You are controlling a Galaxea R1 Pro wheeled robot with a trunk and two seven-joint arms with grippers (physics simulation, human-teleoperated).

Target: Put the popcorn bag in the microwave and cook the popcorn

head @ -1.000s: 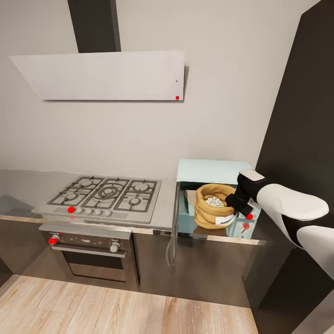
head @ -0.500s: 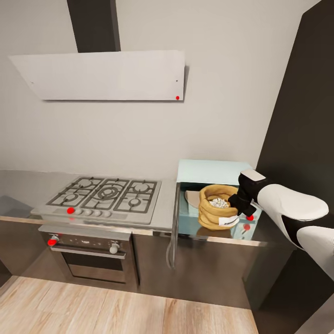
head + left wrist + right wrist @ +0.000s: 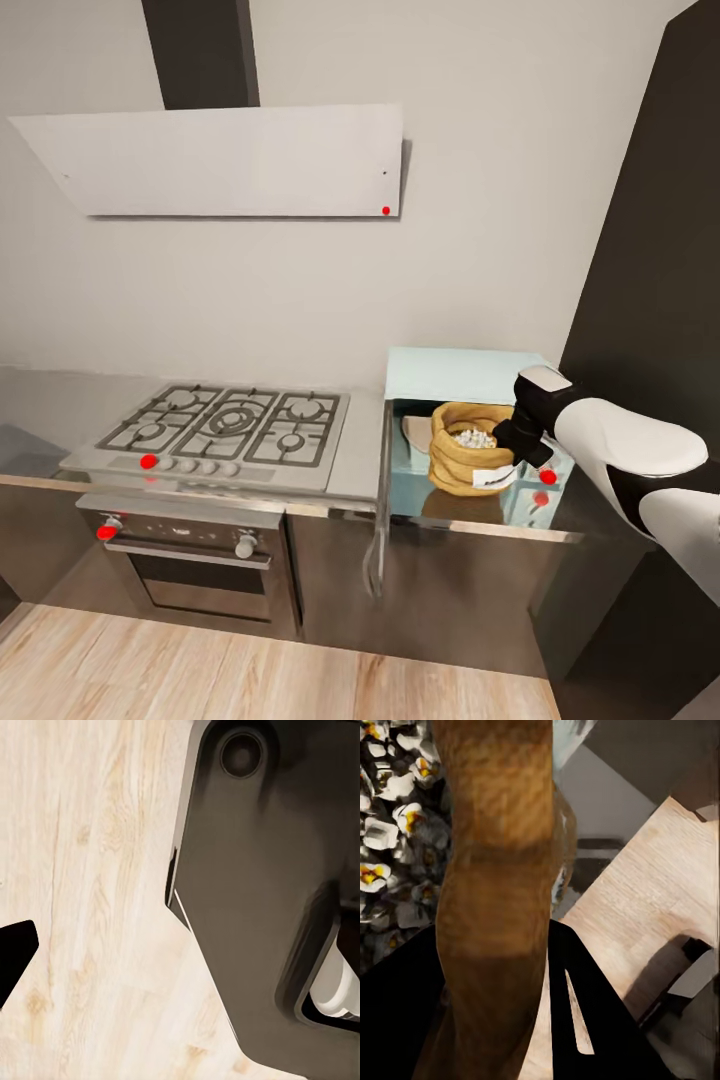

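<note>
The tan popcorn bag (image 3: 462, 468) is held upright in front of the open cavity of the mint-blue microwave (image 3: 458, 371), with white popcorn (image 3: 472, 437) filling its mouth. My right gripper (image 3: 507, 438) reaches in from the right and is shut on the bag's rolled rim. In the right wrist view the rim (image 3: 495, 832) runs between the two black fingers (image 3: 577, 1020), with popcorn (image 3: 390, 832) beside it. The microwave sits on the steel countertop (image 3: 50, 400). Over the wooden floor, one black fingertip (image 3: 13, 956) of my left gripper stands far out to the side.
The microwave door (image 3: 379, 500) hangs open toward me, edge-on. A gas hob (image 3: 225, 420) with a steel oven (image 3: 190, 560) below sits left of it, under a white hood (image 3: 220, 160). A tall dark cabinet (image 3: 650, 250) stands close on the right.
My right gripper has carried the bag slightly to the right. The whole head view has shifted slightly.
</note>
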